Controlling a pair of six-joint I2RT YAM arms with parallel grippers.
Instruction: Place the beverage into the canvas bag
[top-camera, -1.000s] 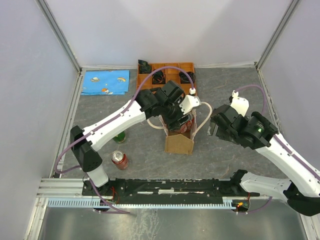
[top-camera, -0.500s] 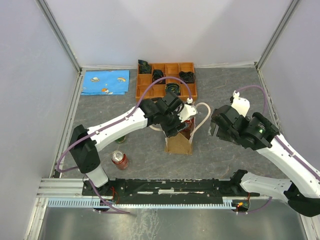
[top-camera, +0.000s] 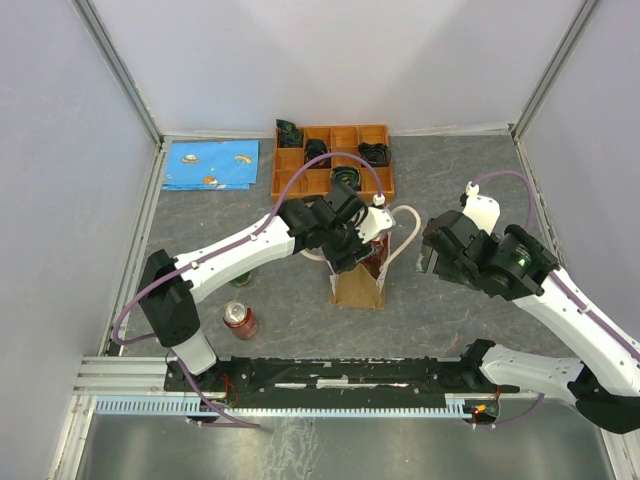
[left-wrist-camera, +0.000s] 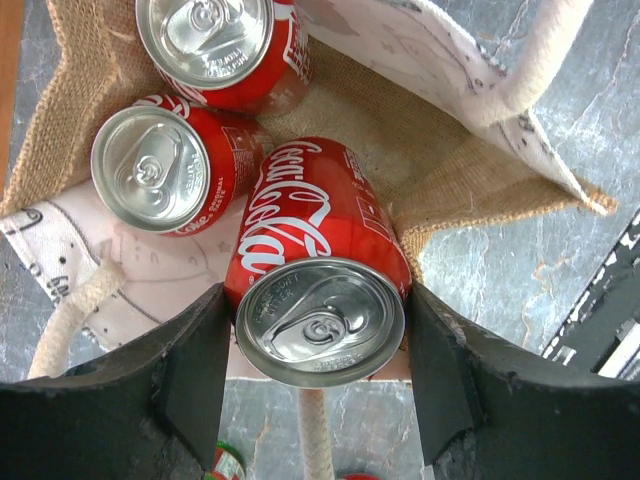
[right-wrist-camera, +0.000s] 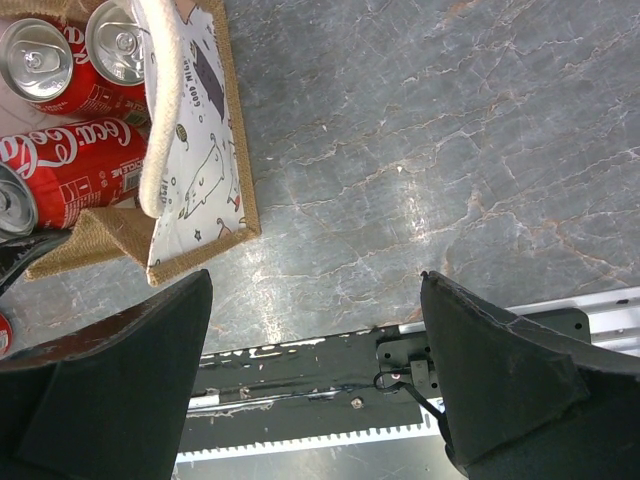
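The left gripper is clamping a red Coca-Cola can with a silver pull-tab lid, one black finger pressing on each side of the can just below its rim. The can is tilting, its lower end dipping into the open mouth of the small tan canvas bag with a printed cream lining while its lid is facing the wrist camera.

Two more red cans are standing upright inside the bag: one is sitting just beside the held can, and the other is sitting beyond it at the far end. They are taking up that part of the floor. A cream rope handle is lying over the bag's edge on one side and another is arching over the opposite edge.

The right gripper is hanging with its jaws wide apart over the grey marbled table, near the bag's right side and gripping nothing.

From above, the bag is standing mid-table. Behind it, an orange compartmented tray is holding dark items in several cells, and a blue patterned cloth is lying at the far left. A loose red can is standing near the left arm's base, with a green container partly hiding under that arm.
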